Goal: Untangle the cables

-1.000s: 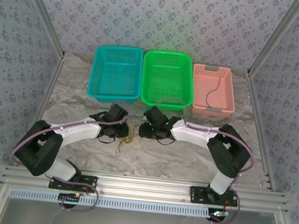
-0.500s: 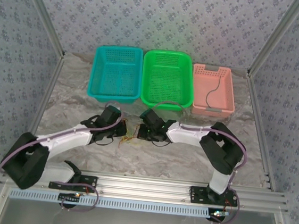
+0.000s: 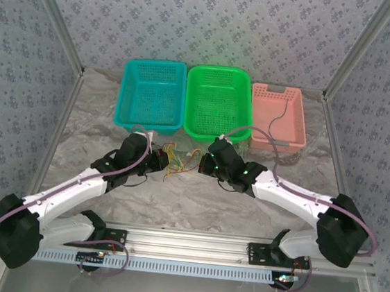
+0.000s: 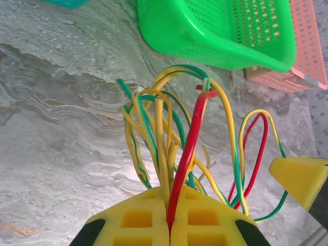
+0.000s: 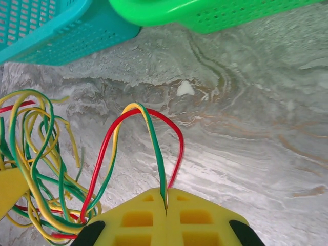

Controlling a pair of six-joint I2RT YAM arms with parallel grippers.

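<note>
The cables (image 3: 177, 159) are a tangle of thin yellow, green and red wires, hanging between the two grippers just in front of the baskets. My left gripper (image 3: 160, 158) is shut on a red wire and several yellow ones; in the left wrist view they rise out of the pinched pads of the left gripper (image 4: 170, 197) into the cables (image 4: 169, 133). My right gripper (image 3: 204, 162) is shut on a green-yellow wire and a red one, which loop up from the right gripper (image 5: 165, 197) and run to the main tangle (image 5: 36, 154). A black cable (image 3: 279, 120) lies in the pink basket.
Three baskets stand in a row at the back: teal (image 3: 156, 64), green (image 3: 220, 70) and pink (image 3: 277, 144). The green basket's near wall (image 4: 215, 31) is close behind the wires. Marbled tabletop (image 3: 196, 202) lies open in front of the grippers.
Both grippers have closed on wires of the tangle. Both arms have lifted their grippers higher above the table, carrying the bundle with them and spreading it between them.
</note>
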